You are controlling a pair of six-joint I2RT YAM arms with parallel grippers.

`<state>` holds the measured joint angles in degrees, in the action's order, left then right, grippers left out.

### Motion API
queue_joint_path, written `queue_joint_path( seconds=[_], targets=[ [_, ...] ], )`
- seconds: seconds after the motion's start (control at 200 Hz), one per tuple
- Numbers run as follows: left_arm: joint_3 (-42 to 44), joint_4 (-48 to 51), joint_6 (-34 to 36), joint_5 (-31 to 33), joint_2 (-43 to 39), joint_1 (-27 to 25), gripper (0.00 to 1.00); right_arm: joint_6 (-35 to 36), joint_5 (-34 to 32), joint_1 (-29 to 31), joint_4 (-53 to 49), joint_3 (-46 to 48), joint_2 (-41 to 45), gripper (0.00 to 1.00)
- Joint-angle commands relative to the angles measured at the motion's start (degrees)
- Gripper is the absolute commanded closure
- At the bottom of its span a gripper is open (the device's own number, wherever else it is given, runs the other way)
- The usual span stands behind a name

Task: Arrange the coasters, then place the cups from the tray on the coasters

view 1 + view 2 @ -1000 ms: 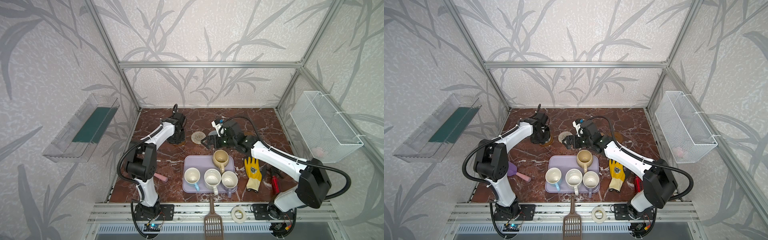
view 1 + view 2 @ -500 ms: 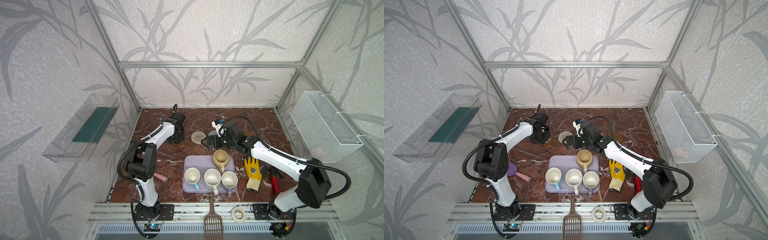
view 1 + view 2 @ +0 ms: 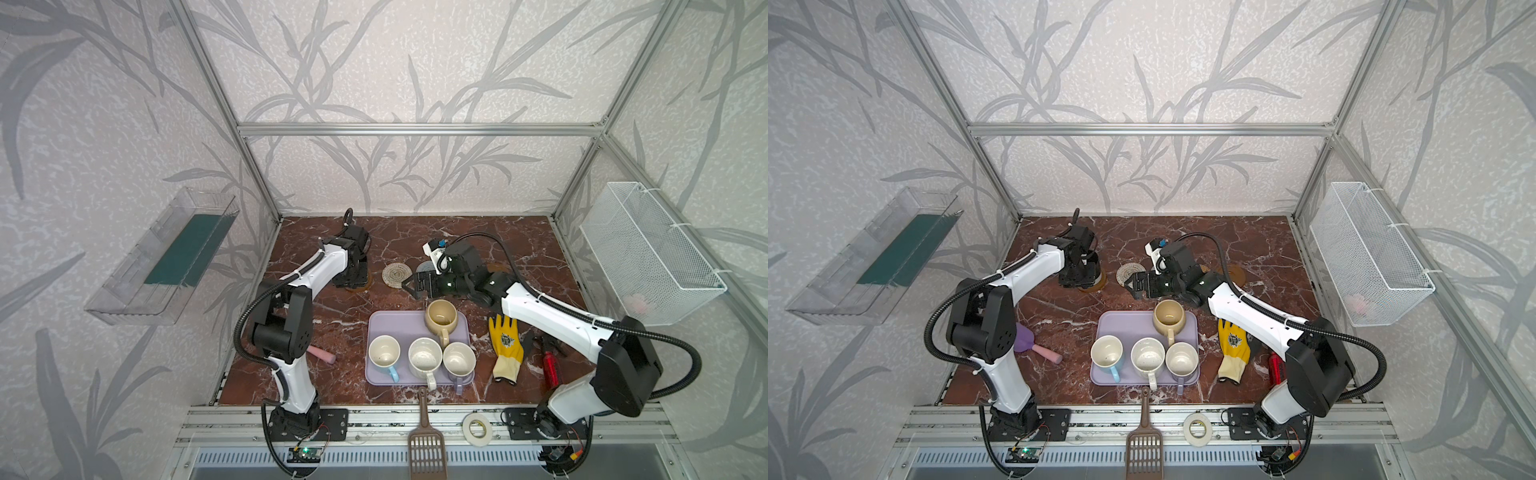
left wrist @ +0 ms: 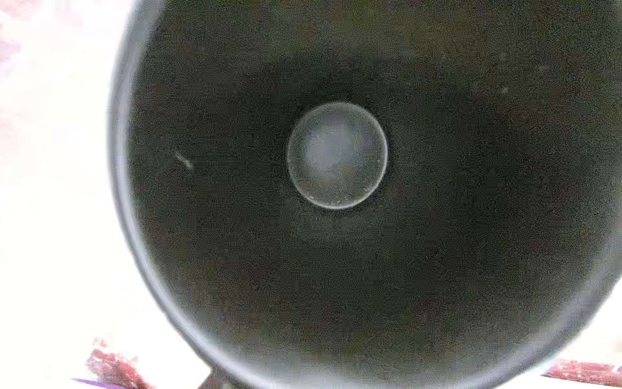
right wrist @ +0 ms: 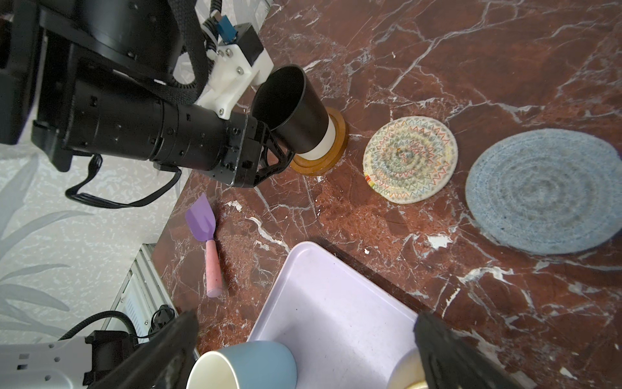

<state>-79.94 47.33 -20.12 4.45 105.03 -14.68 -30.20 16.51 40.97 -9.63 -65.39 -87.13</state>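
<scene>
1. Left gripper [image 5: 279, 148]: positioned left of centre in both top views, low at the base of the black cup [image 5: 292, 111]. The fingers sit against the cup's lower wall. Whether the jaws pinch the cup or stand clear of it cannot be told.
2. Black cup: stands on an amber coaster [image 5: 331, 155], mouth up. The left wrist view looks straight down into it [image 4: 336, 269]. In the top views the gripper covers the cup, and only the coaster's edge [image 3: 362, 288] shows.
3. Right gripper [image 3: 415, 286]: at centre frame, just above the upper edge of the tray [image 3: 386, 324]. The jaws are spread wide and hold nothing.
4. Coasters, in a row across the middle of the table:
   - cream coaster [image 3: 397, 274], just right of the black cup;
   - blue coaster [image 5: 545, 192], next to the right, mostly under the right gripper in the top views;
   - second amber coaster [image 3: 1237, 272], further right, partly hidden behind the right arm.
5. Tray: at lower centre, carrying four cups, all mouth up:
   - beige cup [image 3: 441, 318] at the upper right corner;
   - light-blue cup [image 3: 384, 353], cream-white cup [image 3: 424, 358] and lavender cup [image 3: 459, 359] in a row along the lower edge, handles towards the bottom of the frame.
</scene>
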Motion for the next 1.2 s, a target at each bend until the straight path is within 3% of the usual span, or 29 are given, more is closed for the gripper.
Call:
queue_joint_path(
  seconds=[0.0, 0.075, 0.145, 0.235, 0.295, 0.48, 0.755, 1.045, 1.195],
  targets=[
    [1.02, 0.72, 0.30, 0.76, -2.78, 0.35, 0.49, 0.84, -0.59, 0.34, -0.50, 0.57, 0.92, 0.01],
    [1.43, 0.39, 0.12, 0.74, -3.71, 0.35, 0.44, 1.18, -1.01, 0.43, -1.14, 0.48, 1.05, 0.01],
    [1.72, 0.10, -0.05, 0.57, -5.13, 0.30, 0.31, 1.81, -2.21, 0.64, -3.12, -0.11, 1.17, 0.01],
    [1.83, 0.33, -0.52, -0.07, -7.36, 0.35, 0.08, 3.45, -4.57, 1.27, -6.89, -1.63, 1.70, 0.01],
    [1.81, 0.62, -0.77, -0.72, -9.26, 0.35, 0.01, 4.98, -6.11, 1.90, -9.59, -2.58, 2.36, 0.01],
    [1.80, 2.58, -1.20, -4.72, -16.32, 0.26, 0.01, 8.75, -9.71, 3.51, -17.47, -3.40, 5.34, 0.01],
    [3.48, 3.57, -0.06, -16.96, -28.61, 0.22, 0.01, 9.04, -18.04, 7.37, -28.05, -0.41, 12.09, 0.00],
    [4.78, 9.00, 0.90, -29.27, -35.35, -1.03, 0.01, 4.65, -20.38, 8.34, -28.86, 6.59, 15.15, 0.01],
    [8.07, 6.16, -1.46, -34.90, -36.94, -4.07, 0.00, 3.27, -20.03, 8.34, -27.36, 8.96, 15.15, 0.05]
  ],
)
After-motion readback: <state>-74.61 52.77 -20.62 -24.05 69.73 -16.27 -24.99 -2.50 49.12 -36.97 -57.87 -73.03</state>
